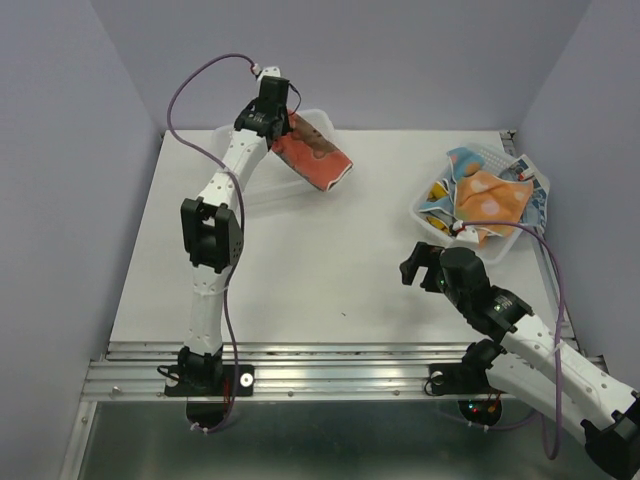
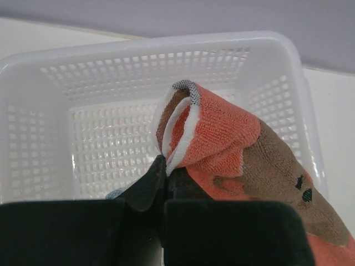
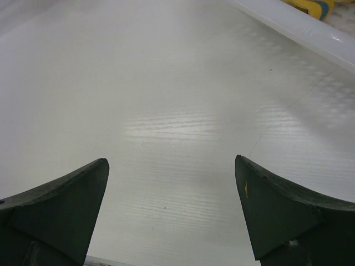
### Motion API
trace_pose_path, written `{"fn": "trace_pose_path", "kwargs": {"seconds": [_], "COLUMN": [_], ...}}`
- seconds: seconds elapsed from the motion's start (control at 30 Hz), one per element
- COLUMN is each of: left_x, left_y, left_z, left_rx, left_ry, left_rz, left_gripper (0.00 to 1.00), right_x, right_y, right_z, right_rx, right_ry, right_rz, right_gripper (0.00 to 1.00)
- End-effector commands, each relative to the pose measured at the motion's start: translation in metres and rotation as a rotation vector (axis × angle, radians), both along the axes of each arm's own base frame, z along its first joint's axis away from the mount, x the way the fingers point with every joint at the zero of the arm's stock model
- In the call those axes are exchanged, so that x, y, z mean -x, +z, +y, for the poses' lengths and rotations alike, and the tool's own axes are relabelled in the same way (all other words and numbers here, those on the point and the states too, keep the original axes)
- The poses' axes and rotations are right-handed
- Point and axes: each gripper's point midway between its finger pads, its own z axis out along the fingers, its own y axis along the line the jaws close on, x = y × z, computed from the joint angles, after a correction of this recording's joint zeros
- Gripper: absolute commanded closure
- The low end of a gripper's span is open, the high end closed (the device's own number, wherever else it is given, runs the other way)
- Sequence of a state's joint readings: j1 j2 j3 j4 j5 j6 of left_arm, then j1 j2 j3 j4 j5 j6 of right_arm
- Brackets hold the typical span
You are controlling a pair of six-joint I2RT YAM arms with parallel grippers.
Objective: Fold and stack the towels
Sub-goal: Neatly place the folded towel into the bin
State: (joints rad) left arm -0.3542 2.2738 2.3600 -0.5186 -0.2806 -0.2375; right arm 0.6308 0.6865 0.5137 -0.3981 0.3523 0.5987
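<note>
One red-orange towel (image 2: 222, 138) pinched between left fingers (image 2: 145, 191).

From above and behind the arm bases, the top camera looks down over the whole surface (image 1: 330, 260), sharing the far basket (image 2: 50, 138) and red-orange towel (image 2: 222, 133) with the close left wrist view, and the rim of the right basket (image 1: 418, 207) with the low right wrist view.
</note>
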Motion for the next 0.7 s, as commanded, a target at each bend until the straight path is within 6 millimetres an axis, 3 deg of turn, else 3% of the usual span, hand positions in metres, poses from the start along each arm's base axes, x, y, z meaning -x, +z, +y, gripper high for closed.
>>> {"fn": "trace_pose_path", "kwargs": {"seconds": [0.0, 0.1, 0.4, 0.67], "left_x": [-0.014, -0.014, -0.008, 0.001], "left_y": [0.012, -0.015, -0.062, -0.073], "left_z": [0.027, 0.036, 0.054, 0.076], "left_rx": [0.099, 0.1, 0.158, 0.123], "left_ry": [0.088, 0.116, 0.215, 0.351], "left_rz": [-0.038, 0.011, 0.122, 0.149], "left_gripper": [1.0, 1.0, 1.0, 1.0], "right_x": [-0.007, -0.007, -0.009, -0.009], "right_y": [0.019, 0.018, 0.012, 0.012], "right_z": [-0.002, -0.003, -0.003, -0.002], "right_rx": [-0.021, -0.013, 0.002, -0.006], "right_ry": [-0.037, -0.044, -0.047, -0.042], "right_rz": [-0.056, -0.051, -0.04, -0.047], "right_gripper": [0.0, 0.0, 0.0, 0.0]}}
